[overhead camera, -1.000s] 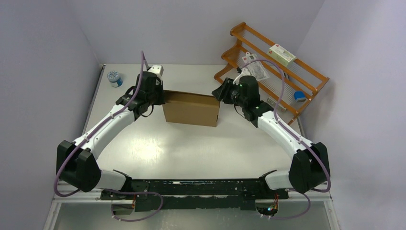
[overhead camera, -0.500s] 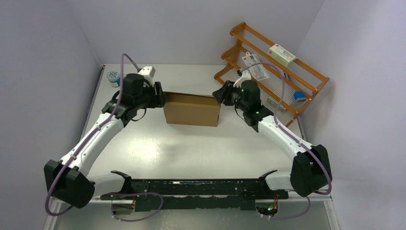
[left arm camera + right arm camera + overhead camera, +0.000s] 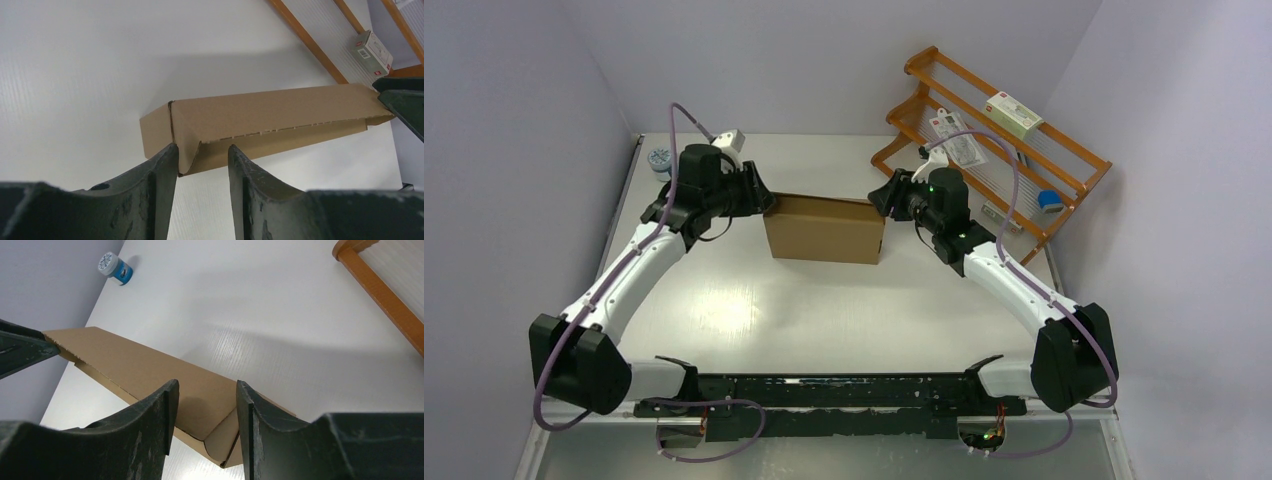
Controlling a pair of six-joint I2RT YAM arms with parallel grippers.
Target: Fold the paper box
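Note:
The paper box (image 3: 824,228) is a plain brown cardboard mailer standing on its long edge at mid-table. My left gripper (image 3: 764,202) is at its left end and my right gripper (image 3: 880,196) is at its right end. In the left wrist view the box (image 3: 260,117) stretches away, and its near corner sits between the open jaws of the left gripper (image 3: 201,150), against the left finger. In the right wrist view the box (image 3: 135,362) runs toward the left gripper, and its near end flap lies between the open jaws of the right gripper (image 3: 206,387).
An orange wooden rack (image 3: 1064,170) stands at the back right, holding a white carton with a red label (image 3: 1012,110) and a packet. A small blue-lidded jar (image 3: 115,267) sits at the back left near the wall, behind the left arm.
My left arm has swung its elbow outward to the left and its wrist has shifted slightly left at the box's end. The box and the right arm have barely moved.

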